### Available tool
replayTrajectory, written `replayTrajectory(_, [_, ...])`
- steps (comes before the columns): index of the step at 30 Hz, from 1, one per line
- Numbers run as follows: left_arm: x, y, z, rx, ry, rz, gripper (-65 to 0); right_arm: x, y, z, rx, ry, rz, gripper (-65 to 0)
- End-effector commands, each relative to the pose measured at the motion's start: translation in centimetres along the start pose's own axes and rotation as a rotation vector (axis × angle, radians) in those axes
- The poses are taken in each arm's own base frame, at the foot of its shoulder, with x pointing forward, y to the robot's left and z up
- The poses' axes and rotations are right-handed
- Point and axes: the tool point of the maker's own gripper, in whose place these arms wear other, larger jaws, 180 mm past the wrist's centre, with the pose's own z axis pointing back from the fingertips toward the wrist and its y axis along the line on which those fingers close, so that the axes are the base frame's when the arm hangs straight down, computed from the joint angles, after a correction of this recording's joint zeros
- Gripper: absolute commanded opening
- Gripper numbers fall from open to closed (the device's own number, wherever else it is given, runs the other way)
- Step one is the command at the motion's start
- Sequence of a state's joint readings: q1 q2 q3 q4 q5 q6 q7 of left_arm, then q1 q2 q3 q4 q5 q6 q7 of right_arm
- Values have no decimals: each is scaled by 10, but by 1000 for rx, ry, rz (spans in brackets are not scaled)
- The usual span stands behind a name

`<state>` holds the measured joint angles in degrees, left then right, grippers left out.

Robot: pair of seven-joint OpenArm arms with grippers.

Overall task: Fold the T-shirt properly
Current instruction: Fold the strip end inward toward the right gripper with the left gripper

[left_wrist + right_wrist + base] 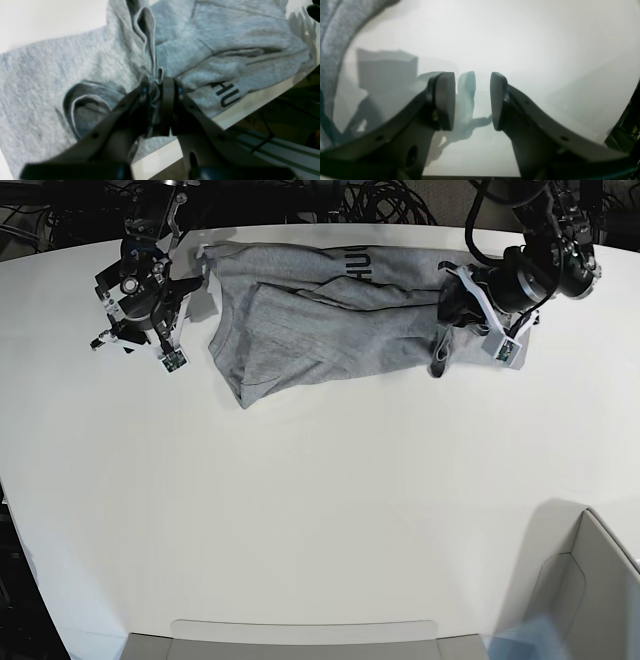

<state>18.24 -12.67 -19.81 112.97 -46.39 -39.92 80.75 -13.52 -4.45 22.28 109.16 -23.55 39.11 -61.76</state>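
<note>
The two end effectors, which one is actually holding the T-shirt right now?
The left end effector, on the base view's right: it is shut on a bunched fold of the grey T-shirt. The right end effector stands open over bare white table, gripping nothing.

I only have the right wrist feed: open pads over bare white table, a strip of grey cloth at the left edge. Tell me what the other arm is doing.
Observer: The left end effector is shut on a bunched fold of the T-shirt.
Operator: Give me where the shirt lies.
Observer: It is spread crumpled along the far edge of the table, between the two arms.
Operator: Report any print showing.
Observer: Black letters "HU" show near the table edge, beside the left end effector.
Operator: Confirm my end effector is clear of the cloth.
Observer: In the base view the right end effector sits just off the shirt's end, open, holding nothing.
</note>
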Motion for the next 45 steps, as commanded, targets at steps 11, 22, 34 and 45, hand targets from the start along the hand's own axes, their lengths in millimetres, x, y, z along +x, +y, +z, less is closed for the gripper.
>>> replayTrajectory(11, [11,-2,5,-7,-40,-17,-324,7,-4,4,-10,-25,14,-416])
replayTrajectory(22, [37,8,36,-70,-241,88,-496,6,-4,4,-11,-23,16,-416])
replayTrajectory(34, [-12,73,46,238,-56,141,-650,7,-3,4,-6,-29,11,-416])
replayTrajectory(45, [-38,18,9,59,115,6,-650,7,-4,4,-6,-29,9,-416])
